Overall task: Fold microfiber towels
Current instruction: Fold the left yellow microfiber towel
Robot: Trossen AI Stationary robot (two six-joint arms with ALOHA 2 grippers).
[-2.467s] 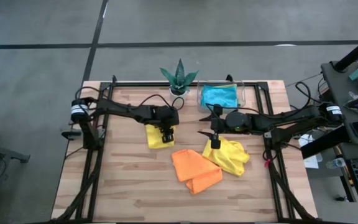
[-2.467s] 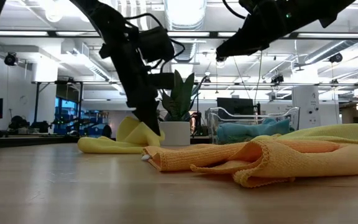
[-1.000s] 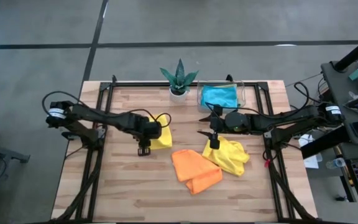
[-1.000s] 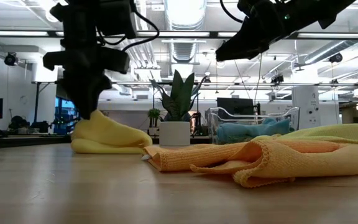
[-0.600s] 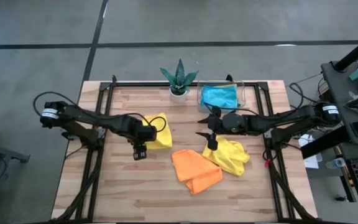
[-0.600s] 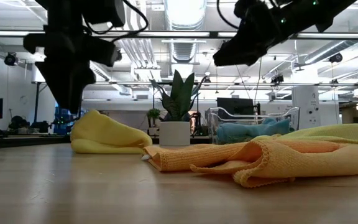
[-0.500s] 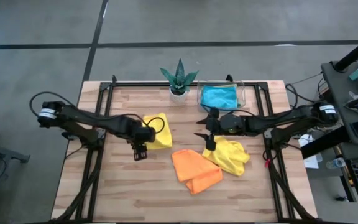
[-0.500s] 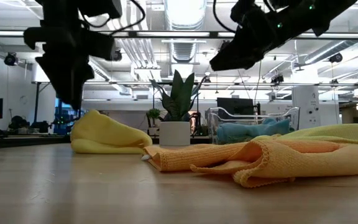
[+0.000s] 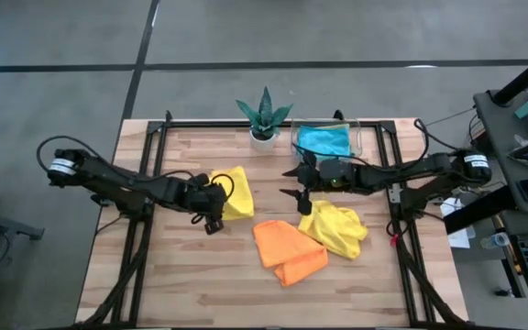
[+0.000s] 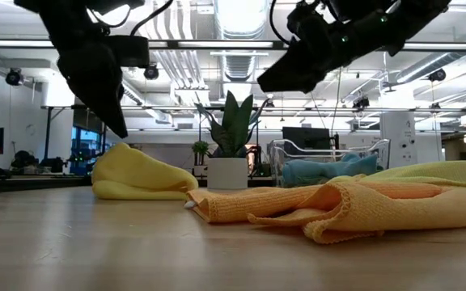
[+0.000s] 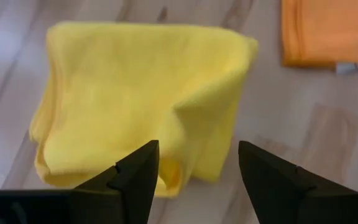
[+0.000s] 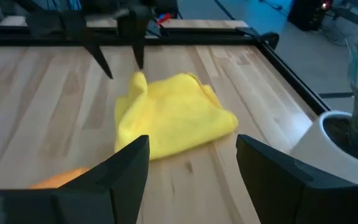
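The folded yellow towel [image 9: 235, 194] lies near the counter's [image 9: 154, 275] middle, towards its left edge. The left end effector [image 9: 213, 224] hovers beside it, spread and empty. The right end effector [image 9: 302, 191] hangs released above the crumpled yellow towel [image 9: 339, 229]. Soft, limp cloth: pinch a corner.

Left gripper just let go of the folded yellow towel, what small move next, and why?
Probably swing the open left gripper toward the orange towel. The folded yellow towel lies free on the table, while the orange one sits rumpled and the right gripper hovers open by the other yellow towel.
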